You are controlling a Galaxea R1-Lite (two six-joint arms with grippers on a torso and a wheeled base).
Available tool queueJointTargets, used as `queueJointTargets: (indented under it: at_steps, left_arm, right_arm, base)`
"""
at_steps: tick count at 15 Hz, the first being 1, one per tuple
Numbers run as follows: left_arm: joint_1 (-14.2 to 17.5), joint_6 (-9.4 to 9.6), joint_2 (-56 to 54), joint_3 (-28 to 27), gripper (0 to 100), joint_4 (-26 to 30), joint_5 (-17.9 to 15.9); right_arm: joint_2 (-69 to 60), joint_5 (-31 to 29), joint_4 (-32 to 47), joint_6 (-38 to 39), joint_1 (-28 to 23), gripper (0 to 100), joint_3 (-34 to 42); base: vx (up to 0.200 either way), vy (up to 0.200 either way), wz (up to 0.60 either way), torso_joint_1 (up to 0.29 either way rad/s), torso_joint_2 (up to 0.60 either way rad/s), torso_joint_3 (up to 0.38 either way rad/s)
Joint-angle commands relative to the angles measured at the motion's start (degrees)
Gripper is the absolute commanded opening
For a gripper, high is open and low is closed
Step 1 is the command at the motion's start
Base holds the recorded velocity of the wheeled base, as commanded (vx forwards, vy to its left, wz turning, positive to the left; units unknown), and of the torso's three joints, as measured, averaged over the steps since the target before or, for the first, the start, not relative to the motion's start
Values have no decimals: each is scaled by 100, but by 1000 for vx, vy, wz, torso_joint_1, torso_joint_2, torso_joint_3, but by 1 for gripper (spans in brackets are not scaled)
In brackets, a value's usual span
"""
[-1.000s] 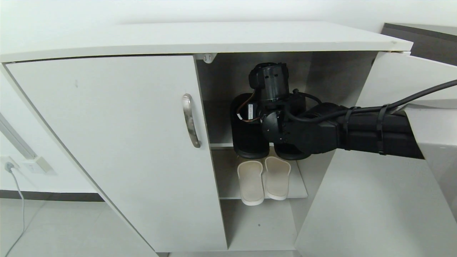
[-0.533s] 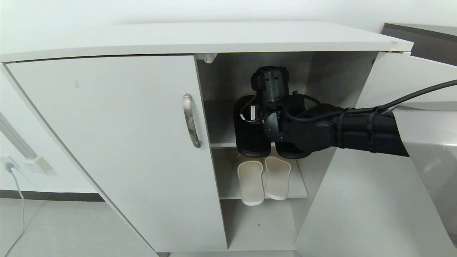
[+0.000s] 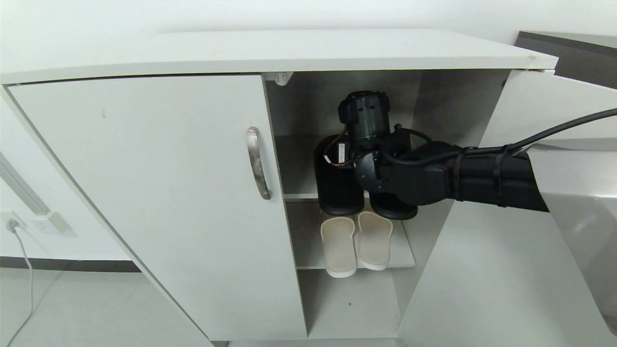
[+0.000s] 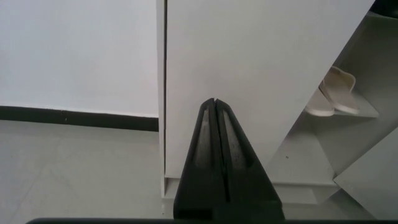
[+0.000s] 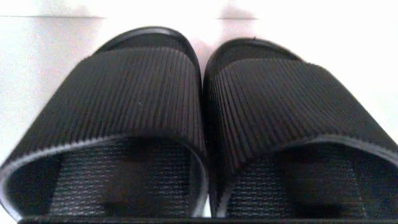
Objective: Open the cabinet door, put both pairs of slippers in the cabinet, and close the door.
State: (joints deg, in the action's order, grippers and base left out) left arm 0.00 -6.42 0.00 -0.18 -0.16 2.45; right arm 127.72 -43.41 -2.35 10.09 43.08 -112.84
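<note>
left gripper [image 4: 214,104] first: its two dark fingers are pressed flat together with nothing between them, hanging low in front of the closed left door [image 3: 144,193], pale floor below it. out at the far left there's a wall socket [image 3: 12,224] with a grey cable [image 3: 26,284] dropping from it. moving along, the left door carries a metal handle [image 3: 258,163] at its inner edge, upright and untouched. past that edge the cabinet [image 3: 289,48] stands open on the right half. the black slippers [image 3: 337,193] sit side by side at the upper shelf [image 3: 299,196], heels poking out past its front edge, and the right wrist view has them close up, ribbed straps [image 5: 137,106] touching down the middle. straight below them the white slippers [image 3: 356,241] lie together on the middle shelf [image 3: 402,258], heels over its lip too; the left wrist view catches them from low down. the right arm [image 3: 458,178] comes in from the right into the upper compartment, the right gripper [image 3: 373,144] right over the black pair, and whether it has hold of them i cannot tell. furthest right, the right door [image 3: 482,279] is swung wide open.
</note>
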Motion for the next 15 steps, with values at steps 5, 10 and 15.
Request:
queueJointTargets:
  at_steps: [5,10,15]
  left_arm:
    - [0,1,0,1,0,-2,-8]
    - [0,1,0,1,0,-2,-8]
    - [0,1,0,1,0,-2,-8]
  right_arm:
    - [-441,-18,-28,63,122,100,658]
    - [-1188,-106,-64,274,447,100,1651]
    - [-2085,-124,-644,318,948,100,3039]
  base:
    - [0,0,0,0,0,0]
    - [0,0,0,0,0,0]
    - [0,0,0,0,0,0]
